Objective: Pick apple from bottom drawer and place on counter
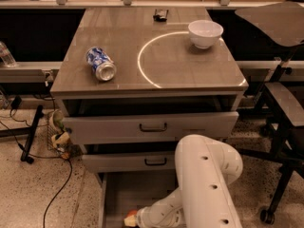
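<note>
In low, wide grey bottom drawer (pixel 118 194), pulled open: small round red-orange apple (pixel 129 220) seen right at tip of white tool (pixel 141 217), by lower edge of view. Cannot be told if tool is apart, together or clamped.

- If held loosely, apple could be dropped and rolled away.
- On way up, apple could be knocked loose by grey middle drawer front (pixel 123 162) above.
- Blue-white soda can (pixel 100 63), lying sideways on glossy grey-brown desk (pixel 180 68), could be bumped off.

Counter (pixel 118 37): soda can (pixel 100 64) on side, left; white bowl (pixel 205 33) back rt; dark obj (pixel 161 15) rear; end effector (pixel 137 218) in bottom drawer (pixel 118 194).
</note>
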Robot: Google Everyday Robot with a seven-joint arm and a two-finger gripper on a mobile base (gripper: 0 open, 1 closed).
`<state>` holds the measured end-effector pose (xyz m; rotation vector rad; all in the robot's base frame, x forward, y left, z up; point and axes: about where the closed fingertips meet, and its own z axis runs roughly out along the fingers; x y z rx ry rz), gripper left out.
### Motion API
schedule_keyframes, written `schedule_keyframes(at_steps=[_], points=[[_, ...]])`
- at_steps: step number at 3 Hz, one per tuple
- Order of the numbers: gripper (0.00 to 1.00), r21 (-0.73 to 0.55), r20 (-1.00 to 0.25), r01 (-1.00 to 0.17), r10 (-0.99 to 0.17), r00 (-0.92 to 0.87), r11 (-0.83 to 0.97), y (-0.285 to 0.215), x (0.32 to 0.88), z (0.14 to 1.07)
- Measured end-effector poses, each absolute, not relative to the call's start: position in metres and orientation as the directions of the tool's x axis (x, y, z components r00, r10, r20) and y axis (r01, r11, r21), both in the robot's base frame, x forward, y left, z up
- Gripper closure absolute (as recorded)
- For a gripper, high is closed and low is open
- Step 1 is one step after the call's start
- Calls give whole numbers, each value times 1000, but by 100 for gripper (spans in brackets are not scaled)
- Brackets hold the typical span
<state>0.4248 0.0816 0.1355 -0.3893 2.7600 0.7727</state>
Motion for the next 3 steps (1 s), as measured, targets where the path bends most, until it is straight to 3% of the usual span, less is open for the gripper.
schedule_keyframes(at_steps=[1, 2, 3], points=[[92, 469, -332, -316, -167, -928, 825, 70, 426, 150], [100, 493, -389, -381, -193, -901, 782, 56, 426, 190], [100, 515, -486, -486, -226, -844, 706, 50, 441, 231]])
